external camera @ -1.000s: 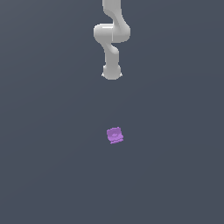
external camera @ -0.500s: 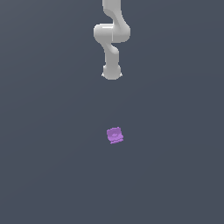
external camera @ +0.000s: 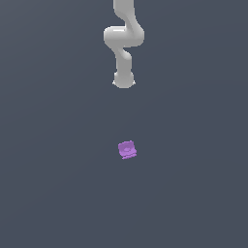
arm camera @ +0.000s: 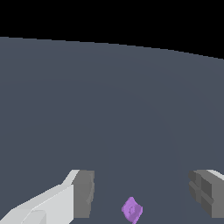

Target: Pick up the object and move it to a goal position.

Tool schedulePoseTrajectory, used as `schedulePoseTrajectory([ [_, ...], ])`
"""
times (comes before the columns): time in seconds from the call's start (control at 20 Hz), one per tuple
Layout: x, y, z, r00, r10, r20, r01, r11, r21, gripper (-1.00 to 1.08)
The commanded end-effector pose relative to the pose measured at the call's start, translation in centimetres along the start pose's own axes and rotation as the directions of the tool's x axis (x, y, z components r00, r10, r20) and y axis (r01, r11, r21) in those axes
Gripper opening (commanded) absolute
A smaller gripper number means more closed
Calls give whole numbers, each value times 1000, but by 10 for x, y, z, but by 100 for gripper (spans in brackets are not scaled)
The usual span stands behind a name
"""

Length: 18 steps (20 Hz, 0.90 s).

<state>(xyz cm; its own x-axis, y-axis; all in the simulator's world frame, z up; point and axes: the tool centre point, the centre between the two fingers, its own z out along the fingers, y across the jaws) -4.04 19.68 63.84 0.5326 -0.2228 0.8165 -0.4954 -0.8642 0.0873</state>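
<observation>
The object [external camera: 127, 149] is a small bright-purple lumpy block with a round dimple on its face, lying alone on the grey floor near the middle of the exterior view. The white arm reaches out past that view's top edge, its gripper out of sight there, and its base stands well apart from the object, farther back. In the wrist view the object [arm camera: 131, 210] shows between the two fingers and clear of both. The gripper [arm camera: 142, 192] is open, its grey pads [arm camera: 84, 194] wide apart and holding nothing.
A flat dark grey floor [external camera: 58, 184] fills both views. In the wrist view the floor's far edge [arm camera: 109, 43] curves against black. Nothing else shows.
</observation>
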Motion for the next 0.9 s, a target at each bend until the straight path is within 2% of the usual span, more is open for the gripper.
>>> schedulePoseTrajectory([
  [0.0, -14, -18, 6, 1000, -5, -29, 4, 999, -49, 68],
  [0.2, -43, -45, 29, 998, -24, -59, 16, 991, -131, 68],
  [0.45, -86, -72, 79, 996, -55, -77, 35, 970, -240, 68],
  [0.65, -127, -84, 133, 994, -81, -74, 52, 942, -331, 68],
  [0.85, -173, -84, 196, 993, -106, -56, 73, 904, -422, 68],
])
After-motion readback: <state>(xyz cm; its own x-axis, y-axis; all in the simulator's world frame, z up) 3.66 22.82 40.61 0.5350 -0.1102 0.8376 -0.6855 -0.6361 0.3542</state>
